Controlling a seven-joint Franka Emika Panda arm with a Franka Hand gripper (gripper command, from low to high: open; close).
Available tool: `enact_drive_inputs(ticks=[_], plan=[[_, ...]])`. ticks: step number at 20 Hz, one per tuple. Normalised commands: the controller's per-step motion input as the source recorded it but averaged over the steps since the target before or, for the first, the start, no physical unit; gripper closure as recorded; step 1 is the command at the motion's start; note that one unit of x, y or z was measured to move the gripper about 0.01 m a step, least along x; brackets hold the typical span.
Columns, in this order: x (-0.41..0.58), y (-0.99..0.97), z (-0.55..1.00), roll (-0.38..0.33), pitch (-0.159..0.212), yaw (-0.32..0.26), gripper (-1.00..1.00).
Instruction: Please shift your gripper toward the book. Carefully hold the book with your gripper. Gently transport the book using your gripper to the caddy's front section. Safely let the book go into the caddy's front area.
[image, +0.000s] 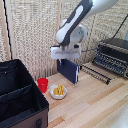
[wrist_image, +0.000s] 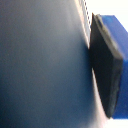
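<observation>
The gripper (image: 66, 59) grips the book (image: 68, 70) upright above the table, right of the caddy (image: 20, 95), for carrying.

The table (image: 95, 102) looks like pale planked wood with a smooth finish; the caddy (image: 20, 95) like matt black cloth; the oven (image: 112, 55) dark metal; the book (image: 68, 70) smooth navy, with a faint sheen; the cup (image: 43, 84) red plastic
</observation>
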Motion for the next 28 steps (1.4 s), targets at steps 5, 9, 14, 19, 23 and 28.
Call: enact_drive_inputs(ticks=[5,9,14,19,23,28], plan=[[0.194,-0.04,0.71,0.006,0.21,-0.07,1.0],[-0.071,0.06,0.44,0.084,0.2,-0.1,1.0],[-0.242,0.23,0.45,0.127,0.028,-0.138,1.0],[-0.18,0.3,0.63,0.098,-0.006,-0.154,1.0],[-0.216,0.4,0.88,0.031,-0.05,-0.14,1.0],[-0.12,0.48,0.9,0.0,-0.053,-0.147,1.0]])
